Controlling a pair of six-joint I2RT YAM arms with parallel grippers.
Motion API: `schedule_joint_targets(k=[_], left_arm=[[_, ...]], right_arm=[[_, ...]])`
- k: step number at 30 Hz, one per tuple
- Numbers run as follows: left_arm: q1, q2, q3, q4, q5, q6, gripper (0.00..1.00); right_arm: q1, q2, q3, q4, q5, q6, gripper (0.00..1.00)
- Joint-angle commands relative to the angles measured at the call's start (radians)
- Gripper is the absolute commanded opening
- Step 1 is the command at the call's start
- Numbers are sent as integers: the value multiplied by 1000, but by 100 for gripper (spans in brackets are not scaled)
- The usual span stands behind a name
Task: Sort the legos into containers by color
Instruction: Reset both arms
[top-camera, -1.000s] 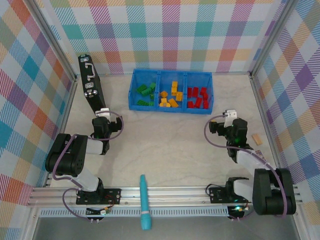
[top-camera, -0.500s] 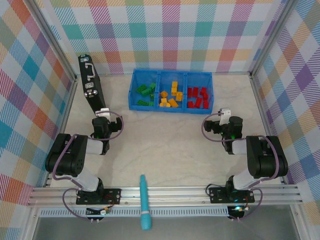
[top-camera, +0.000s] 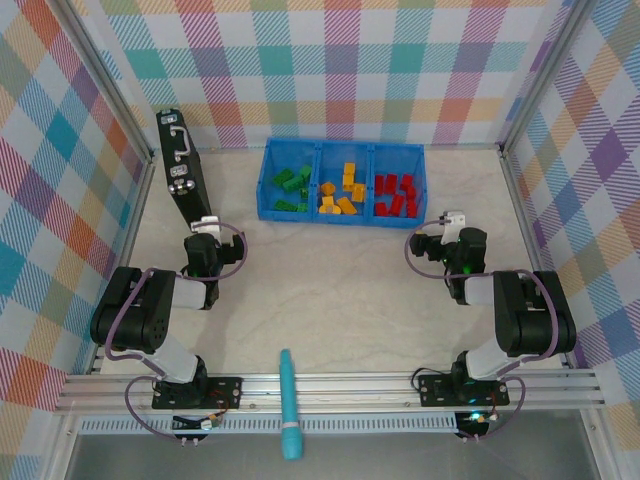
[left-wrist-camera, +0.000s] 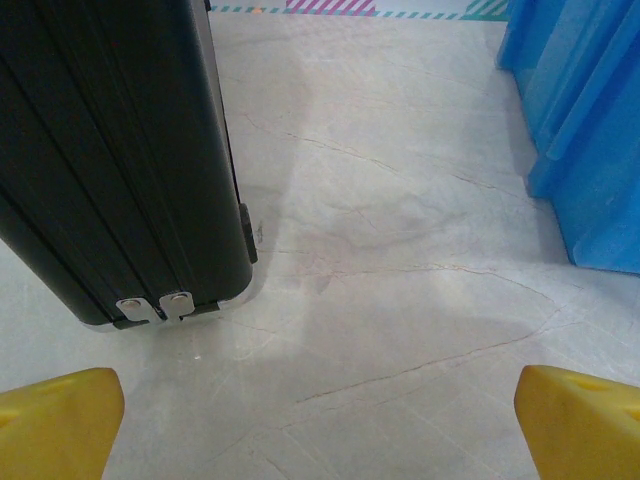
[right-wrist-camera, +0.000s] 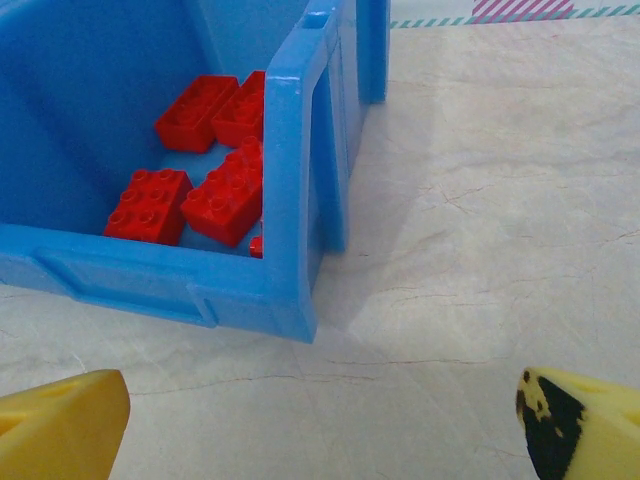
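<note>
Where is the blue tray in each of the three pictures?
Top external: the blue tray sits far back, in the middle of the table.
Left wrist: its outer wall runs down the right edge.
Right wrist: its corner is at the upper left, with red legos inside.
Shared landmark: the pale marbled table under the tray.
</note>
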Motion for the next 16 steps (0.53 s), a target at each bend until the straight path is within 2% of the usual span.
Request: schedule_joint_targets(k=[1, 16], left_arm=[[7, -12, 6, 1, 18, -14, 100], [6, -12, 6, 0, 17, -14, 100]], right_arm=[[-7, -3, 11, 11, 3, 14, 99], [-4, -2, 12, 8, 7, 12, 99]])
